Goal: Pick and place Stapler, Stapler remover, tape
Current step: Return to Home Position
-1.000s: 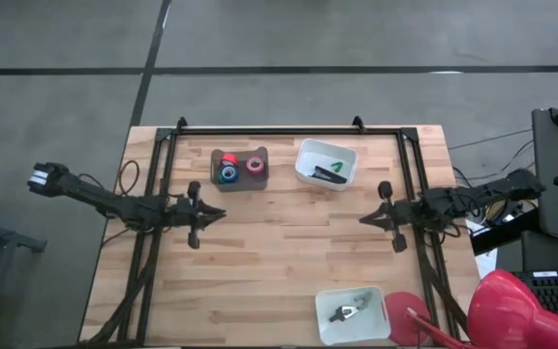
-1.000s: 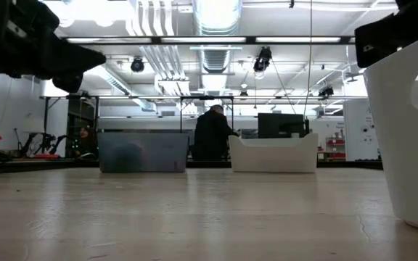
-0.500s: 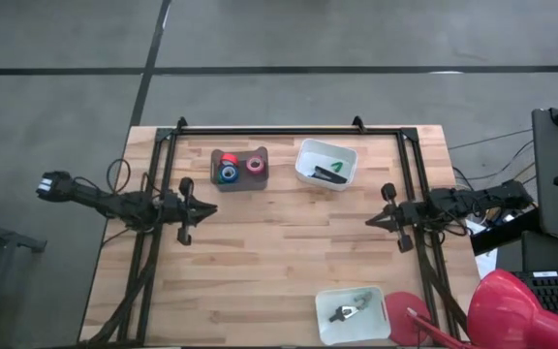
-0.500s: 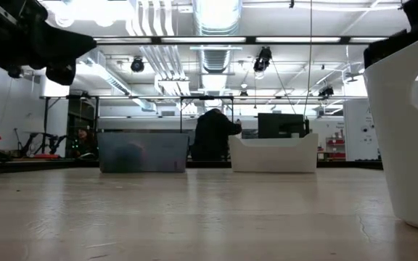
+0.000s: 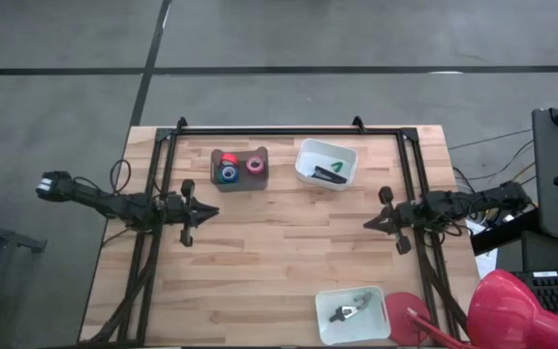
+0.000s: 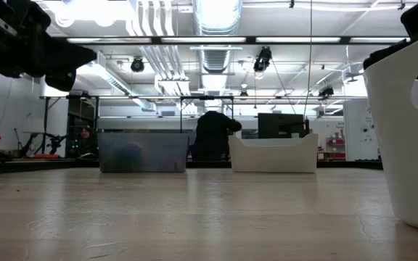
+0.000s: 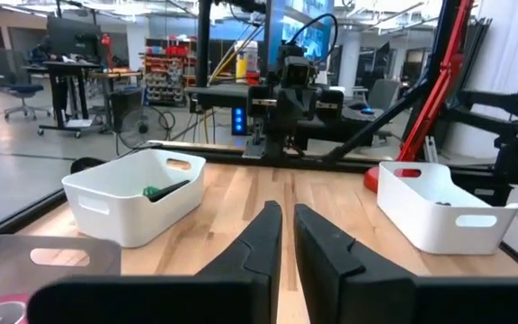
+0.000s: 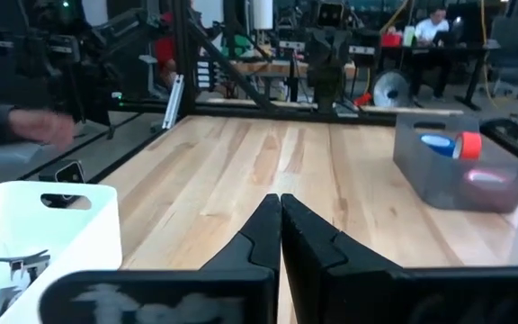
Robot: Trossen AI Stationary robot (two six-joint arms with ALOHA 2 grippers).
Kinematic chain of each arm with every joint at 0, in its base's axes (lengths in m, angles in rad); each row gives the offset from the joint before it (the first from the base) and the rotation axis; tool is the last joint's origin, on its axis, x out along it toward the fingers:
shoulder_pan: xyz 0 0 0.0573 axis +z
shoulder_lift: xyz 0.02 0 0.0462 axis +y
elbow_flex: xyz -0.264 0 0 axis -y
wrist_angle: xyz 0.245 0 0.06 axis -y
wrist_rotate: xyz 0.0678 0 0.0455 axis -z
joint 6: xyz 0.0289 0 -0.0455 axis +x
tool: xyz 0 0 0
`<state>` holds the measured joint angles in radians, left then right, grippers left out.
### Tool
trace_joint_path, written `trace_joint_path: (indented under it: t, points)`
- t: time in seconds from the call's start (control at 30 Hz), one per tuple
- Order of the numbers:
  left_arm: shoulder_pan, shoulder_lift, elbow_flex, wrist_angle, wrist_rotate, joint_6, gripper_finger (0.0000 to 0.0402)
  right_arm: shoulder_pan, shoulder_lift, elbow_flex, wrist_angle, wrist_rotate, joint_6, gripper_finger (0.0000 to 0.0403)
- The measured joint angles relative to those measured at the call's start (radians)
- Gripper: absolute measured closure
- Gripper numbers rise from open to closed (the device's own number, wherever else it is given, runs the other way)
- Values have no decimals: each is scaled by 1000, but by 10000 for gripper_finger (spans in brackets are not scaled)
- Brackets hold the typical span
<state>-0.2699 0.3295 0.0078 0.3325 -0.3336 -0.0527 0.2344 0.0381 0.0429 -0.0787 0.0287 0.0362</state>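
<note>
1. The left end effector hangs over the left side of the light wooden slatted counter. Its arm reaches in low from the left. The left wrist view shows its dark fingers drawn narrow, with only a slit between them, and holding nothing.
2. The right end effector hangs over the right side and points toward the left one, well apart from it. Its fingers are pressed together and empty.
3. A dark grey plastic bin stands at the far side, left of centre. In it lie small ring-shaped rolls of tape: a red roll, a blue roll and a pink roll. Whether a green one is there I cannot tell.
4. Just to its right stands a far white plastic bin with a black stapler and a small green object inside.
5. A near white plastic bin sits at the near right edge and holds a dark metal staple remover.
</note>
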Motion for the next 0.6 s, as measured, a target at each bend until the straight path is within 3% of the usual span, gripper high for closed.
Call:
trace_joint_path:
  t: [0.6]
  points:
    - [0, 0, -1, -37, 0, 0, 369, 1, 56, 0, 1, -3, 13, 394]
